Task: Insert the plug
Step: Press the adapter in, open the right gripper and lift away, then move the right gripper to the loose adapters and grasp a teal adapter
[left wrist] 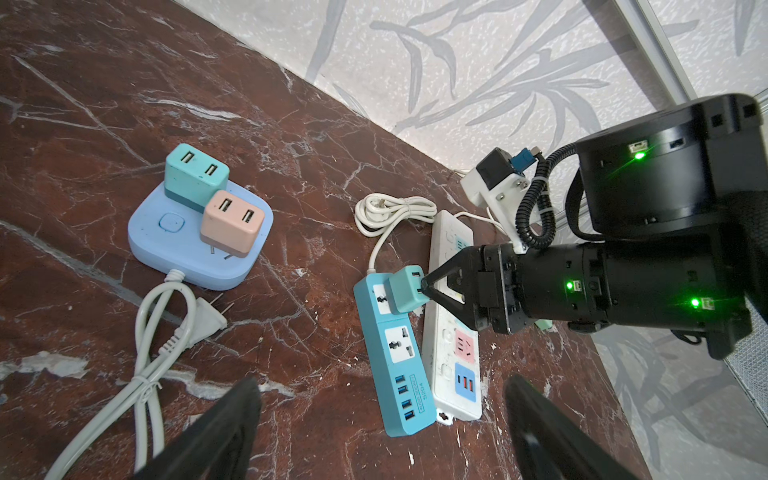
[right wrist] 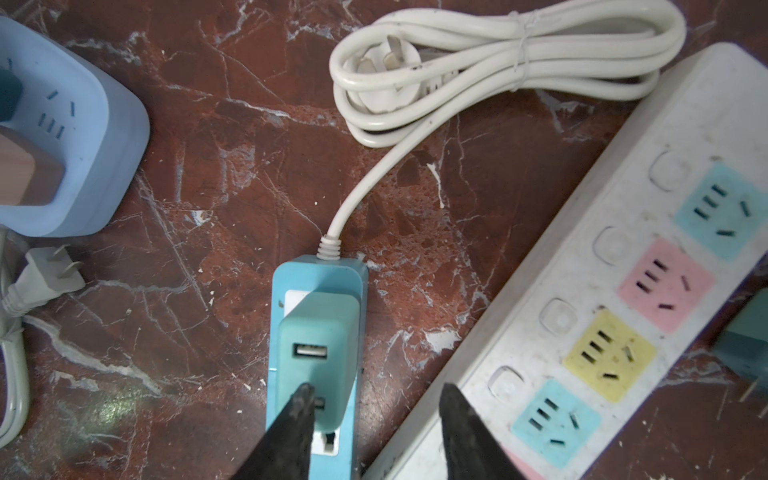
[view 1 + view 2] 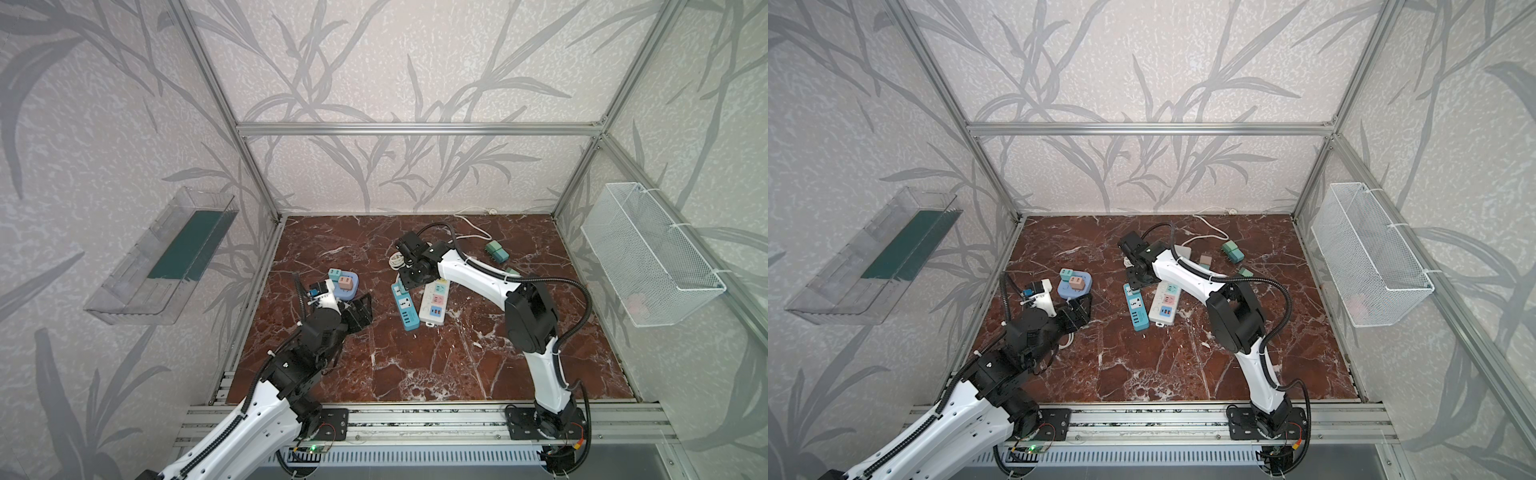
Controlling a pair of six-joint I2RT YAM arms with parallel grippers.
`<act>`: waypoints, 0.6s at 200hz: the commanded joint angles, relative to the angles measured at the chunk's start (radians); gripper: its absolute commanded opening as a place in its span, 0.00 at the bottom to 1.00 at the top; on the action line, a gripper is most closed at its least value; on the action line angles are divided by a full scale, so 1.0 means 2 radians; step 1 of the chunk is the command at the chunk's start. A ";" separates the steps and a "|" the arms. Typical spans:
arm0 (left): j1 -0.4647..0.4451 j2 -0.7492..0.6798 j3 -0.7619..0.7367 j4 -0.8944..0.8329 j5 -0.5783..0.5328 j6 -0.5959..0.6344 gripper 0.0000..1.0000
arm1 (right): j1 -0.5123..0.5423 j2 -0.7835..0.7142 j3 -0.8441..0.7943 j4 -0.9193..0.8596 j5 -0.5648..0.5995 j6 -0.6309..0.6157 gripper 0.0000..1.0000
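Plug [image 1: 407,289] on strip [image 1: 401,374] (second strip [image 1: 446,361] alongside)

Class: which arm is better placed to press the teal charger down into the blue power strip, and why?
Right. The right gripper sits over the teal charger on the blue power strip, one fingertip on its face. The left gripper hangs open beside the square blue hub, short of the strip.
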 commanded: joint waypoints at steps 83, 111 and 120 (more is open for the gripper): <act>0.003 0.020 -0.020 0.040 0.007 -0.001 0.90 | -0.153 -0.158 -0.193 0.098 0.088 0.031 0.73; 0.003 0.024 -0.029 0.065 0.006 -0.001 0.90 | -0.185 -0.106 -0.161 0.083 0.054 0.046 0.75; 0.003 0.026 -0.030 0.066 0.006 -0.001 0.90 | -0.190 -0.090 -0.149 0.078 0.047 0.050 0.76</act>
